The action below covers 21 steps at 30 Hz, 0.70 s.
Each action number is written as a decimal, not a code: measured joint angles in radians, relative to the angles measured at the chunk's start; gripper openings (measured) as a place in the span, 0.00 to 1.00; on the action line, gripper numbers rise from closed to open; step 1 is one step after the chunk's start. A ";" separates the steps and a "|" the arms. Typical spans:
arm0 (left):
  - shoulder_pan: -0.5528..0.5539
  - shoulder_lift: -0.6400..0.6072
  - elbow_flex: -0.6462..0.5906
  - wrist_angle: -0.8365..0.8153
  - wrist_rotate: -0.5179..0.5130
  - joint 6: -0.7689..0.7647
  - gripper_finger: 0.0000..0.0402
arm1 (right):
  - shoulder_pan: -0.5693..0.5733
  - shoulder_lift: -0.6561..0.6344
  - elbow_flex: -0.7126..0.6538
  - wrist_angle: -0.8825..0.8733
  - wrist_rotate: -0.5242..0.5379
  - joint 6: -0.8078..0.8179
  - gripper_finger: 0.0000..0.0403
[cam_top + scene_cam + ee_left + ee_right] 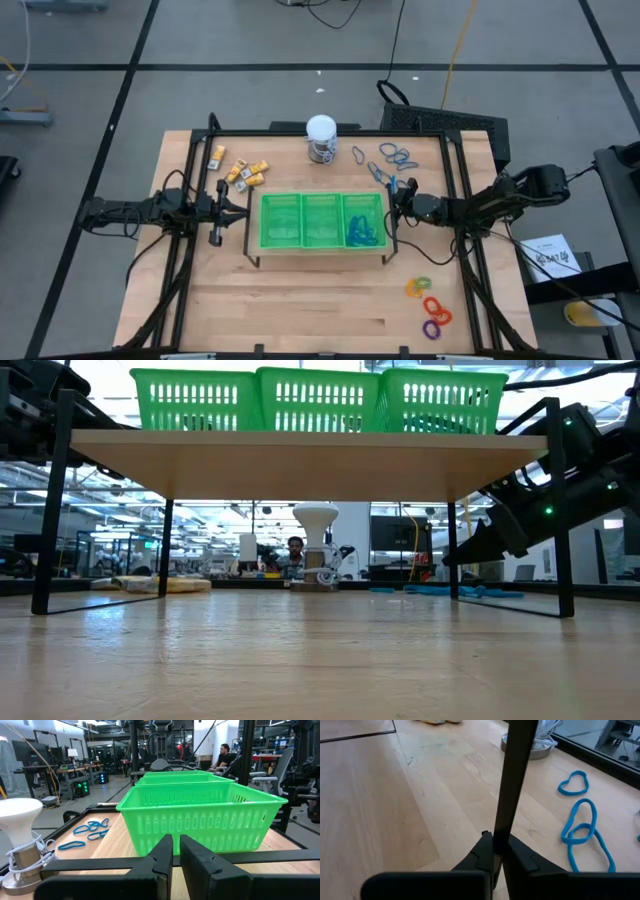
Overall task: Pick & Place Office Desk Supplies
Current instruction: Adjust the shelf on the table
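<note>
Blue loops [400, 155] [580, 827] lie flat on the table's far right. More blue loops [363, 233] sit in the right compartment of the green tray [320, 195]. Yellow-and-white blocks [243, 171] lie far left. Orange, purple and green rings [430, 305] lie near right. My left gripper [238, 207] [176, 851] hovers at the tray's left end, shut to a thin slit, holding nothing. My right gripper [393, 207] [497, 842] is at the tray's right end, against a black post of the stand that hides its tips.
The tray [320, 400] stands on a raised wooden shelf with black legs [50, 500]; open table lies beneath and on the near side. The white-topped jar [321, 137] [20, 845] stands far centre. People sit in the room beyond the table.
</note>
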 joint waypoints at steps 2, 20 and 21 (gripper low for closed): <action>0.000 0.000 0.000 0.000 0.000 0.000 0.11 | 0.000 -0.005 0.000 -0.018 0.002 0.001 0.02; 0.000 0.000 0.000 0.000 0.000 0.000 0.11 | 0.001 -0.012 0.001 -0.090 0.028 0.022 0.03; 0.000 0.000 0.000 0.000 0.000 0.000 0.11 | 0.001 -0.012 0.001 -0.092 0.030 0.022 0.03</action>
